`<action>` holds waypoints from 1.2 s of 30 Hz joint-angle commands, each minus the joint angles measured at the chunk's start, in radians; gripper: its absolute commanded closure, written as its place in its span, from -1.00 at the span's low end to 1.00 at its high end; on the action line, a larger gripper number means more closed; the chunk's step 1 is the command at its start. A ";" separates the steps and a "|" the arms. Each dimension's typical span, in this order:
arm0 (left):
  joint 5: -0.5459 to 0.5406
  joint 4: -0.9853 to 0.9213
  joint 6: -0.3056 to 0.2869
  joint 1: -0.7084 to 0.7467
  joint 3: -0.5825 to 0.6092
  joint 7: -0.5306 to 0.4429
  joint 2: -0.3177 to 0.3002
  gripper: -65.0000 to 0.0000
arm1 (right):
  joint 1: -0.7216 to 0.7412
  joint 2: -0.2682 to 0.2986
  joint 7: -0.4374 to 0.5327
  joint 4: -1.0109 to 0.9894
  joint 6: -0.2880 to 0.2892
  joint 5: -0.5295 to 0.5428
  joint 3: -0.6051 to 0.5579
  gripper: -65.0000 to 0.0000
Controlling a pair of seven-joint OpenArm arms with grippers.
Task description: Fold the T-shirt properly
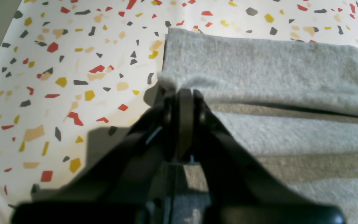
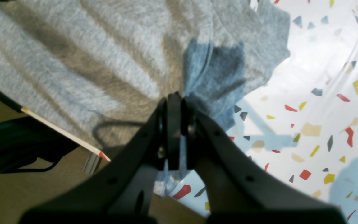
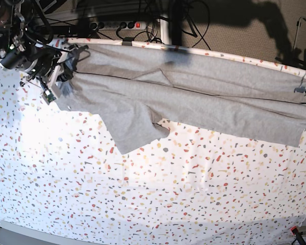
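Between our two grippers the T-shirt (image 3: 194, 97) lies stretched along the far table (image 3: 158, 204) edge, long axis running from one gripper to the other. We note the left gripper (image 1: 185, 93) pinched shut on a cloth corner, and the right gripper (image 2: 174, 96) clamped on bunched fabric at the opposite end. One lengthwise fold appears laid; a sleeve flap hangs nearward, and the crosswise folds remain.

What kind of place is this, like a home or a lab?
Probably a lab or workshop: a table under a terrazzo-print cover, a power strip with tangled cables behind it, and a robot arm handling a T-shirt.
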 commanded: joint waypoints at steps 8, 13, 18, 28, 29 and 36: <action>-0.019 0.017 0.009 -0.014 -0.011 -0.026 -0.032 0.10 | 0.009 0.017 0.078 0.018 0.001 0.002 0.008 0.03; -0.022 0.018 0.009 -0.036 -0.011 -0.028 -0.052 0.10 | 0.064 0.016 0.091 0.018 0.001 0.007 0.008 0.03; -0.018 0.017 0.009 -0.125 -0.010 0.065 -0.032 0.10 | 0.103 0.016 0.076 0.018 -0.006 0.075 0.008 0.03; 0.293 -0.126 0.009 -0.399 -0.010 0.120 0.127 0.11 | 0.103 0.016 -0.040 0.018 -0.005 0.084 0.008 0.03; 0.329 -0.183 0.009 -0.436 -0.011 0.105 0.136 0.11 | 0.103 0.016 -0.047 0.018 -0.005 0.084 0.008 0.03; 0.515 -0.605 0.111 -0.681 -0.011 -0.083 0.098 0.14 | 0.103 0.016 -0.048 0.018 -0.005 0.084 0.008 0.03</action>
